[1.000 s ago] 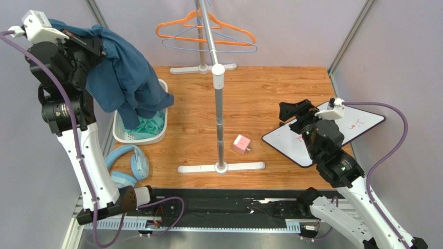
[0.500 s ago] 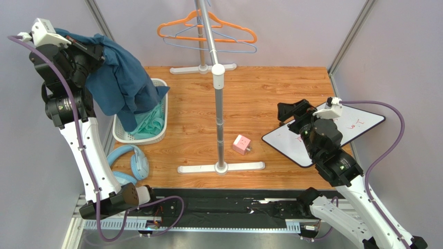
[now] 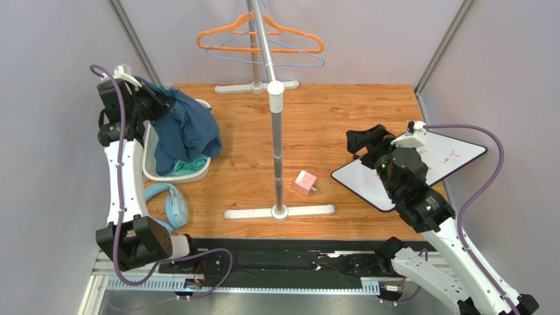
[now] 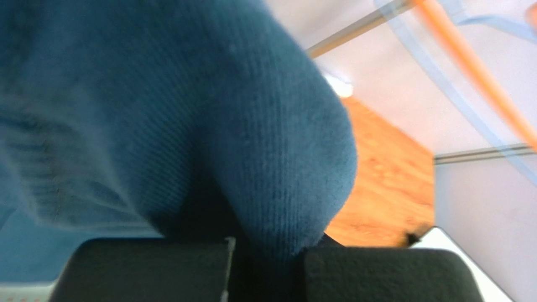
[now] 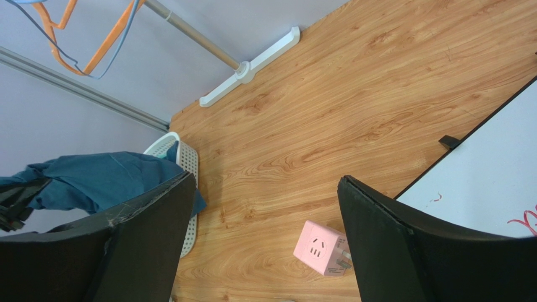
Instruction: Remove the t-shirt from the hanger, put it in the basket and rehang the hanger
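Note:
The dark blue t-shirt (image 3: 185,131) hangs from my left gripper (image 3: 156,104) and drapes over the white basket (image 3: 152,172) at the table's left edge. In the left wrist view the blue cloth (image 4: 189,119) fills the left and middle of the frame and runs down between my fingers (image 4: 391,274). The orange hanger (image 3: 259,39) and a blue hanger (image 3: 263,56) hang bare on the rack's rail at the back. My right gripper (image 3: 365,141) is open and empty above the table's right half; its view shows the t-shirt (image 5: 94,179) at the left.
The clothes rack's pole (image 3: 276,125) and white foot (image 3: 279,212) stand mid-table. A pink socket cube (image 3: 305,182) lies near it. A whiteboard (image 3: 434,164) lies at the right. Green cloth (image 3: 190,165) sits in the basket. Blue headphones (image 3: 164,207) lie in front of the basket.
My left arm has dropped down and forward, carrying the t-shirt lower onto the basket. The right gripper has shifted slightly left.

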Robot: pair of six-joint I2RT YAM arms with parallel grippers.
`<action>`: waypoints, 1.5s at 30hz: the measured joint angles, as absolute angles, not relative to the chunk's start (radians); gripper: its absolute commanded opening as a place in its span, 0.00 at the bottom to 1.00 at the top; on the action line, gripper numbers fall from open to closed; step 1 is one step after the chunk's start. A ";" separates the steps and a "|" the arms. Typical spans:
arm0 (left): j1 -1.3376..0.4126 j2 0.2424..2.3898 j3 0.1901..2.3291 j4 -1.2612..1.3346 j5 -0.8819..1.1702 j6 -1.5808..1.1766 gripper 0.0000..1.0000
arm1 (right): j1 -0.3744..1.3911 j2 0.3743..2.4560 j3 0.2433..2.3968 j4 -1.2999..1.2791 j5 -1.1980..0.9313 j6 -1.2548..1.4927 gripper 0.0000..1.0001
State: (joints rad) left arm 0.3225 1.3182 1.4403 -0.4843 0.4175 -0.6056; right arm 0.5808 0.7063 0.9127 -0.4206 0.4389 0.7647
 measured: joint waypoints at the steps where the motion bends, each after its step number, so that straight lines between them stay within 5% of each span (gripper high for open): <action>1: 0.318 1.306 1.399 -0.482 0.399 -0.597 0.00 | 0.581 0.710 0.913 -0.421 0.435 0.767 0.89; 7: 0.332 1.184 1.232 -0.489 0.221 -0.570 0.00 | 0.581 0.728 0.904 -0.417 0.420 0.775 0.89; 21: 0.466 1.060 1.317 -0.507 -0.024 -0.540 0.00 | 0.581 0.733 0.904 -0.417 0.409 0.777 0.89; 45: 0.370 1.514 1.209 -0.268 0.723 -0.622 0.00 | 0.581 0.728 0.903 -0.418 0.390 0.785 0.89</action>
